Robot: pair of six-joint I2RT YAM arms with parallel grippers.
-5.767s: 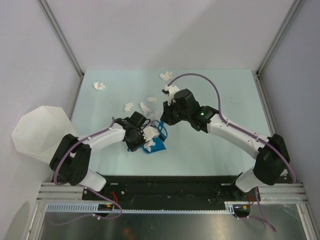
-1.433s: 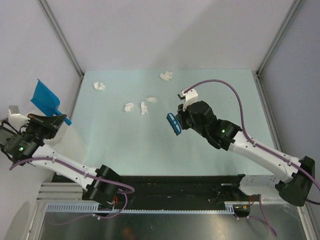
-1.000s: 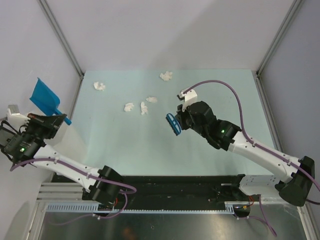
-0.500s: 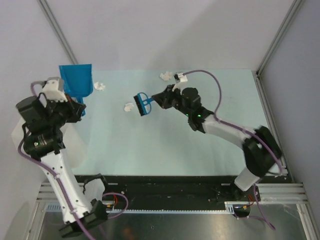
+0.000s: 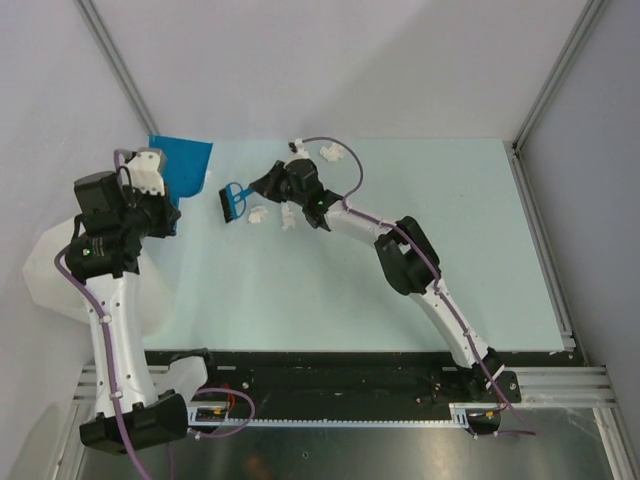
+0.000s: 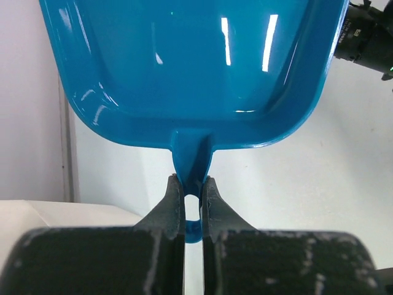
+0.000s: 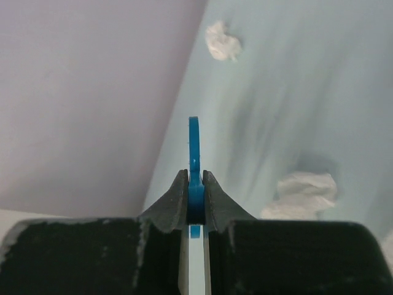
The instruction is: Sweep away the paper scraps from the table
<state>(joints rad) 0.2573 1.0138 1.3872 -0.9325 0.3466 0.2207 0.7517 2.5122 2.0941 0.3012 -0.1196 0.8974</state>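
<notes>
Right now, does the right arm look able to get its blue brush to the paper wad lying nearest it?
Probably yes. The right claw grips the blue brush, whose head sits right beside the paper wad, with only bare table between them. The dustpan stands clear, further left.

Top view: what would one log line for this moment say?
left gripper: shut on dustpan handle | right gripper: shut on brush | dustpan: far-left corner of table | paper scraps: several on table near brush

Few crumpled white paper scraps [image 5: 330, 152] on pale mint-green table [image 5: 460, 230]
</notes>
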